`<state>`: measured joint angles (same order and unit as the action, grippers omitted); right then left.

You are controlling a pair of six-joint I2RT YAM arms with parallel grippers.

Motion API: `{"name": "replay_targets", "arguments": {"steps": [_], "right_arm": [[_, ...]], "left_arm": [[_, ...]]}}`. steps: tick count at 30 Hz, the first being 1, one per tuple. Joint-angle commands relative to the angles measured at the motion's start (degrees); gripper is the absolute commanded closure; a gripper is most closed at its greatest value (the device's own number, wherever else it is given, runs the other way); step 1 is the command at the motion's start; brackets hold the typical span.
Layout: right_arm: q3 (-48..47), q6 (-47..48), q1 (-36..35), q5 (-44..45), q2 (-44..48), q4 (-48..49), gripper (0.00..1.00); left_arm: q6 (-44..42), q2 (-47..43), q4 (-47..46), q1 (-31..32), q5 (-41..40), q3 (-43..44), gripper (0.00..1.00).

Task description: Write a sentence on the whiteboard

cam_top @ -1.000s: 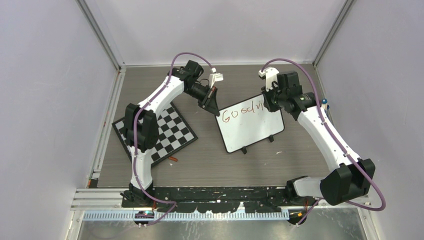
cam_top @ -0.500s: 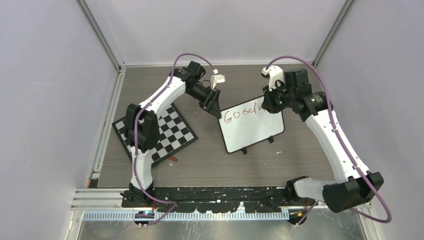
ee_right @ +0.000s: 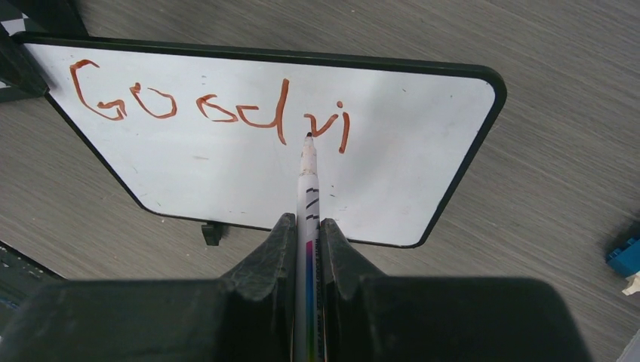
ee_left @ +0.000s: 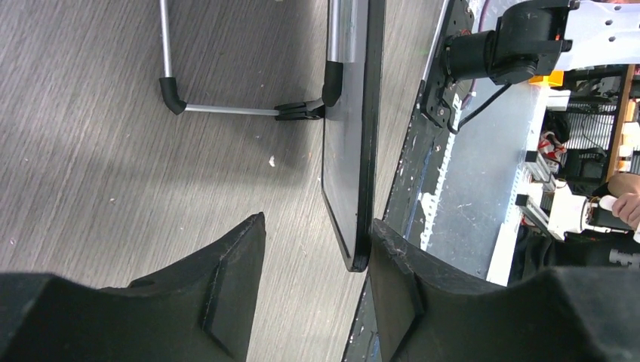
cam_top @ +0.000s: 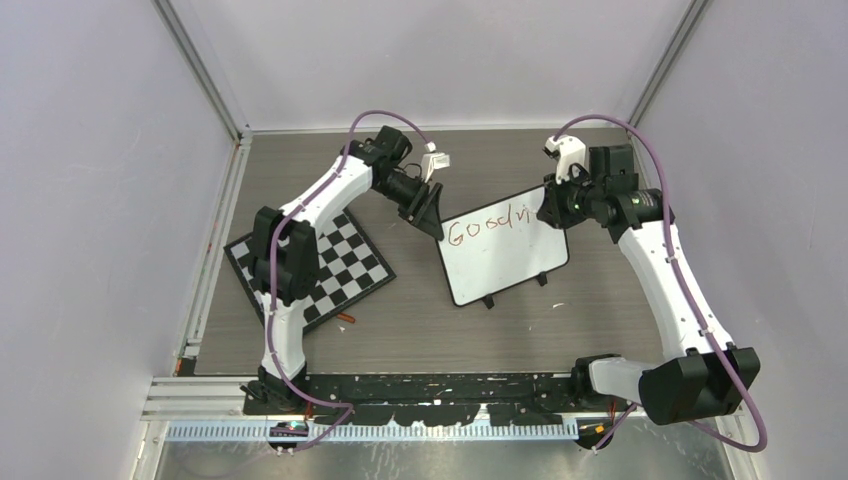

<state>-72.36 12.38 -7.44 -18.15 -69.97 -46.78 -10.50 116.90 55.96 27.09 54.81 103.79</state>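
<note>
The whiteboard [cam_top: 500, 258] stands tilted on the table at mid-right; the right wrist view shows its white face [ee_right: 249, 173]. The sentence [cam_top: 487, 227] reads "Good vi" in red-brown strokes [ee_right: 211, 109] along the top. My right gripper [cam_top: 553, 205] [ee_right: 306, 220] is shut on a white marker [ee_right: 307, 181], whose dark tip sits just under the "v". My left gripper [cam_top: 432, 215] [ee_left: 317, 220] is open astride the board's upper left corner. The board's black edge [ee_left: 355, 151] lies against one finger, with a wide gap to the other.
A black-and-white checkerboard [cam_top: 310, 270] lies at the left, with a small orange piece [cam_top: 346, 319] just below it. A small blue object [ee_right: 623, 256] sits by the right wall. The board's wire stand [ee_left: 219, 109] reaches out behind it. Walls close in three sides.
My left gripper has opened off the board's corner. The right gripper moved rightward along the top line with the marker, and "vi" now shows after "Good".
</note>
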Motion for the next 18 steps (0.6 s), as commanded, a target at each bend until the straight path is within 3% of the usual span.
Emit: {"name": "replay_targets", "arguments": {"steps": [1, 6, 16, 18], "right_arm": [[0.1, 1.8, 0.2, 0.7, 0.3, 5.1, 1.0], [-0.2, 2.6, 0.6, 1.1, -0.5, 5.5, 1.0], [1.0, 5.3, 3.6, 0.6, 0.0, 5.1, 1.0], [0.8, 6.0, 4.8, -0.6, -0.2, 4.7, 1.0]], "left_arm": [[0.7, -0.2, -1.6, 0.1, 1.0, 2.6, 0.48], [0.6, 0.3, -1.6, 0.3, 1.7, 3.0, 0.56], [0.9, 2.0, -0.5, 2.2, 2.6, 6.3, 0.56], [0.9, 2.4, -0.3, 2.6, 2.2, 6.8, 0.63]]}}
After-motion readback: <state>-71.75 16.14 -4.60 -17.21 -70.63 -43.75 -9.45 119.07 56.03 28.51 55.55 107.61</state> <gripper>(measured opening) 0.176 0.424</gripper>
